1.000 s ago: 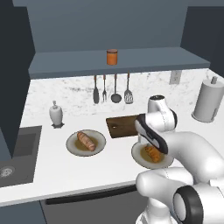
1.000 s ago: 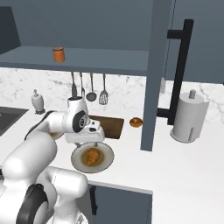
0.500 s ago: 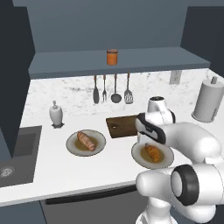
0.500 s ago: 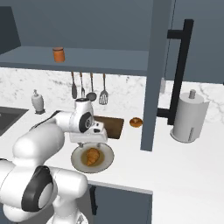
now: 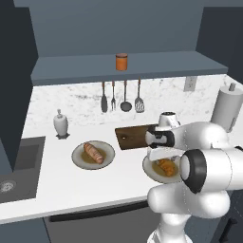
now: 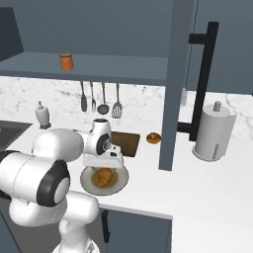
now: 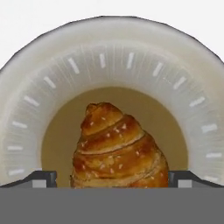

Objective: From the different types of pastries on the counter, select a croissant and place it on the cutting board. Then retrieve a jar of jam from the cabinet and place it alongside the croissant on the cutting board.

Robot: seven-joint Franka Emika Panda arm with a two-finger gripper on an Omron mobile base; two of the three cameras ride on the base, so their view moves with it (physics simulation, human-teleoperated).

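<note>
Jaws fully open, holding nothing, poised right over the croissant [image 7: 118, 146], one tip either side of it. Croissant: stubby, golden-orange, ridged, flaky, lying on a round pale-rimmed plate [image 7: 131, 57] with a tan centre, on the plain white countertop [image 5: 57, 185]. Cutting board [image 5: 133, 136]: flat, dark wood, just beyond the plate. Jar of jam [image 5: 122, 62]: orange cylinder up on the slate shelf [image 5: 76, 71].

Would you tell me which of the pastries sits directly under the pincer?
The golden croissant on the right-hand plate; the reddish roll and doughnut lie apart.
</note>
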